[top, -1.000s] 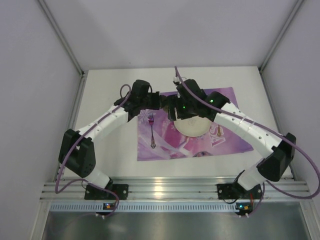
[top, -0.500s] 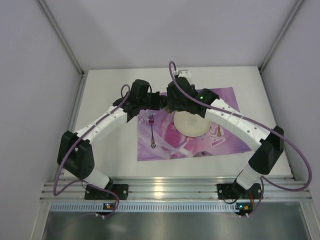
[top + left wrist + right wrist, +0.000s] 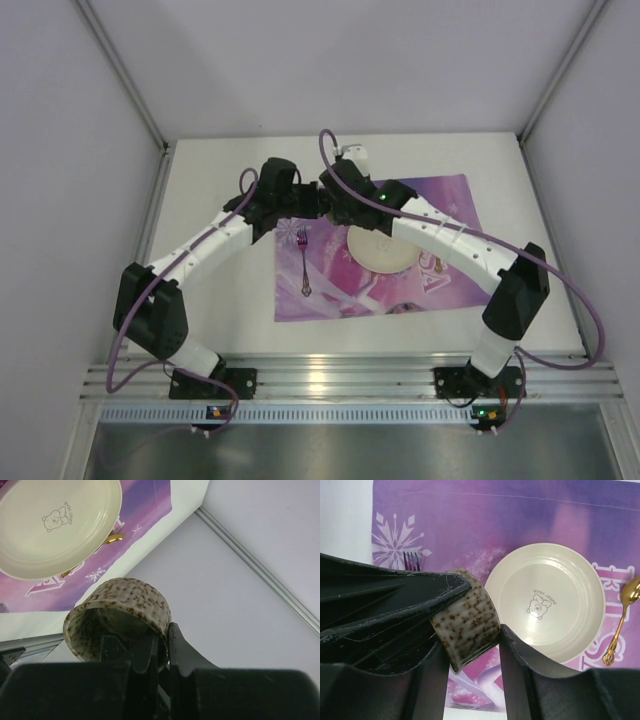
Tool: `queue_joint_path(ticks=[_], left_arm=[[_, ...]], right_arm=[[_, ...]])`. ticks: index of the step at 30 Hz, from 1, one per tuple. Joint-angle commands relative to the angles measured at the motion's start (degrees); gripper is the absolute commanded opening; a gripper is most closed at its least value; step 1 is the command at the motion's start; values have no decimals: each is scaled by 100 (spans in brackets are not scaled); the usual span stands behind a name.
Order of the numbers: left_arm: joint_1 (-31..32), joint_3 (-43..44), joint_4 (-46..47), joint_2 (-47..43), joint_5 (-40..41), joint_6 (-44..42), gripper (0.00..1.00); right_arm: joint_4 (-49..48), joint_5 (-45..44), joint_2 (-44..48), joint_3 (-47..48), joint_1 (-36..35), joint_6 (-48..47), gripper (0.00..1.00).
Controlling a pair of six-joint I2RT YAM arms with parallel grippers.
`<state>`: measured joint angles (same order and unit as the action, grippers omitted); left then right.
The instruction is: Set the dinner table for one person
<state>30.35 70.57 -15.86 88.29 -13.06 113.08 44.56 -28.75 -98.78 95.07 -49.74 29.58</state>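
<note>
Moved since a second ago: right gripper [image 3: 472, 640], turned and shifted toward far side, now nose to nose with left gripper [image 3: 162, 647] above far-left corner of mat [image 3: 335, 290]. Plate still partly covered in top view. No real change in place of left gripper.

Between the two, speckled cup [image 3: 467, 625], brown flecks on cream, tilted, held off the surface.

Left gripper clamped on cup wall, one finger inside, one outside.

Right gripper with fingers [image 3: 530, 675] set either side of cup, hard against it or just shy. Firm hold or not, cannot tell.

On mat, purple with snowflake print:
- plate near centre, cream, small bear print in its well
- fork [image 3: 303, 262] left of plate and apart from it, tines toward far side
- gold spoon [image 3: 619, 620] just right of plate, close by its rim

Beneath it all, table [image 3: 430, 155], white and matte, carrying mat, with both arm bases on metal rail at near edge. White showing all round mat, widest at left.
</note>
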Motion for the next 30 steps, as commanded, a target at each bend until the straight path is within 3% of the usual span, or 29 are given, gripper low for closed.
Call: queue_joint_path(ticks=[1,6,8,17,23,30], left_arm=[[50,115,452,-251,-680,294,0],[50,-33,557,-198,-865,250,0],[41,-104,706,-137,-1066,250,0],[68,-350,672,-154,-1540,-172,0],[68,-499,636,-40,-1963,-488,28],[68,-825,918,-14,-2262,-497,34]], right_arm=[[-236,-368,-45,118,17,-84,39],[-386,-403,69,-137,25,-190,7],[-377,-412,96,-172,25,-234,0],[-386,-491,192,-278,43,-374,0],[-395,-491,298,-515,183,-366,0],[-448,-473,351,-700,298,-392,0]])
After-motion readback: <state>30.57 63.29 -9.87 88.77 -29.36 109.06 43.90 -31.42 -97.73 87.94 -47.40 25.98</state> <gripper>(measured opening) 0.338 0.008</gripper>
